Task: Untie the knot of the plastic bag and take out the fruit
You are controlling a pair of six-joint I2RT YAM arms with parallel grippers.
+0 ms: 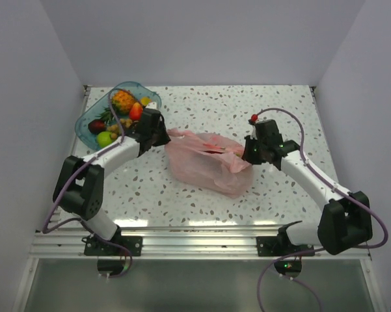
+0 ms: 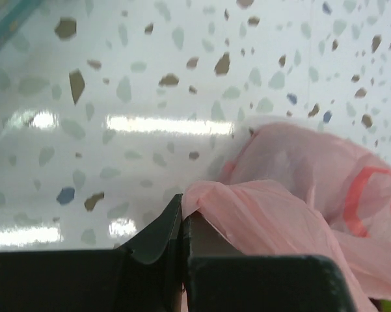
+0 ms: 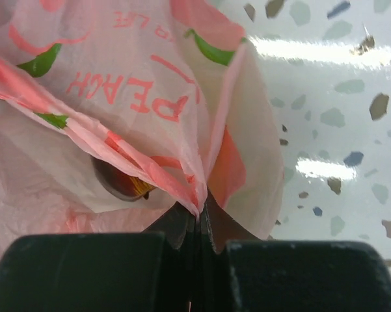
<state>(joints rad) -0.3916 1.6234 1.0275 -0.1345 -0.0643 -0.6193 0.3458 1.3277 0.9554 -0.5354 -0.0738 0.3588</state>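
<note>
Claws grip either end of the plastic bag (image 1: 205, 166). The left claw (image 2: 182, 211), pressed together, pinches a fold of thin pink film at the bag's left end. The right claw (image 3: 198, 211), likewise closed, nips a pleat of the printed plastic at its right end. The bag lies on the speckled bench (image 1: 280, 110) between the two claws. A dark round fruit (image 3: 120, 182) shows through the film just beside the right claw's tips. Beyond the left claw, a blue tray (image 1: 84, 127) holds a pineapple (image 1: 122, 101) and a green apple (image 1: 105, 138).
</note>
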